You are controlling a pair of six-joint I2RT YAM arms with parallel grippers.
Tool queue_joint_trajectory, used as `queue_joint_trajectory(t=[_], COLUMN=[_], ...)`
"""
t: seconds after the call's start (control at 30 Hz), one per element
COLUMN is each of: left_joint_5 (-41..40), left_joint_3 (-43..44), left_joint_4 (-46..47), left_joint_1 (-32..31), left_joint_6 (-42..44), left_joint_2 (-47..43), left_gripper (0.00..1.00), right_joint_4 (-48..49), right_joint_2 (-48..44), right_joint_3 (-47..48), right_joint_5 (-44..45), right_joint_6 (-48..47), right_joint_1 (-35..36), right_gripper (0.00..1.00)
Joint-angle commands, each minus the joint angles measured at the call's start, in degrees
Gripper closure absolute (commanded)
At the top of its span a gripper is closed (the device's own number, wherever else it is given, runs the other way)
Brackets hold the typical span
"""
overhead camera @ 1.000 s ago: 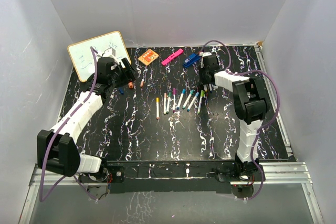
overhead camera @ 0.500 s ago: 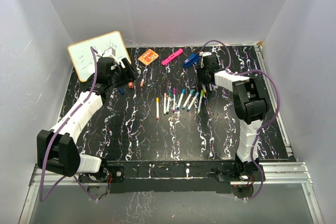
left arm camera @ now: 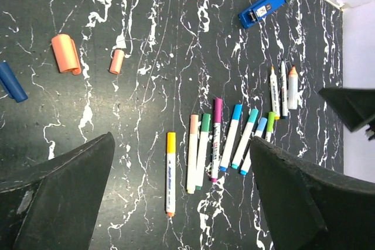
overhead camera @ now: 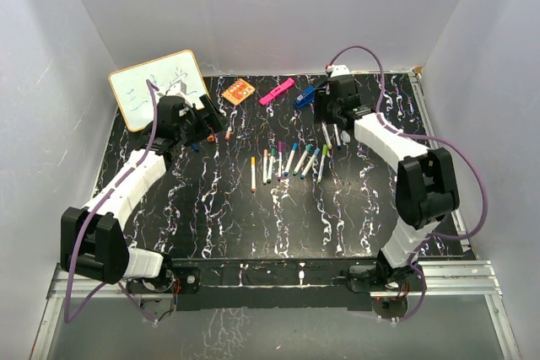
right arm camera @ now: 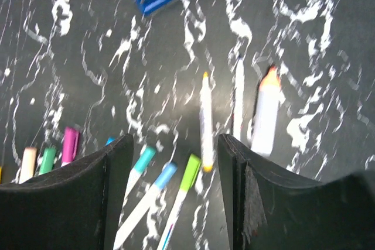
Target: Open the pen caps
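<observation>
The right gripper (right arm camera: 174, 141) has lifted back toward the far edge and its fingers have parted, pinching nothing. The left gripper (left arm camera: 181, 141) has spread wide, also empty. On the near side of the right gripper the capped pens (left arm camera: 217, 139) lie in a row. Their long axes run near to far, with the pen caps (right arm camera: 145, 157) at the far ends. The right arm is nearer.

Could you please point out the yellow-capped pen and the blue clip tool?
yellow-capped pen (left arm camera: 170, 174), left wrist view, on its white barrel.
blue clip tool (left arm camera: 263, 9), left wrist view, on its top face.
</observation>
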Motion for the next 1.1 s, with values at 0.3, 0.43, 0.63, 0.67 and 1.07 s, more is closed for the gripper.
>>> queue_joint_trajectory(t=[0.3,0.43,0.63,0.67,1.07], left_joint_5=[4.5,4.61,4.63,4.59,4.1], left_joint_3=[-3.15,-3.42,-3.98,-3.93,-3.95], left_joint_4=[5.51,5.64,5.99,5.95,5.99], left_joint_1=[0.19,0.2,0.24,0.21,0.29], left_joint_6=[-2.56,-2.48,-2.47,-2.4,-1.71], left_joint_2=[-2.34,-2.43,-2.36,-2.26,-1.77], left_gripper=[0.01,0.01,0.01,0.01,0.02], right_joint_4=[-9.27,-9.43,-7.69,-7.42,-5.46], right_joint_2=[-14.1,-14.25,-11.76,-11.17,-5.72], right_joint_3=[-16.19,-17.95,-19.16,-19.08,-17.37], right_joint_5=[11.25,11.54,10.51,10.49,10.27], right_joint_6=[17.25,17.34,17.32,17.37,17.41], right_joint_1=[9.44,9.44,9.39,9.42,9.44], right_gripper=[0.31,0.32,0.35,0.36,0.41])
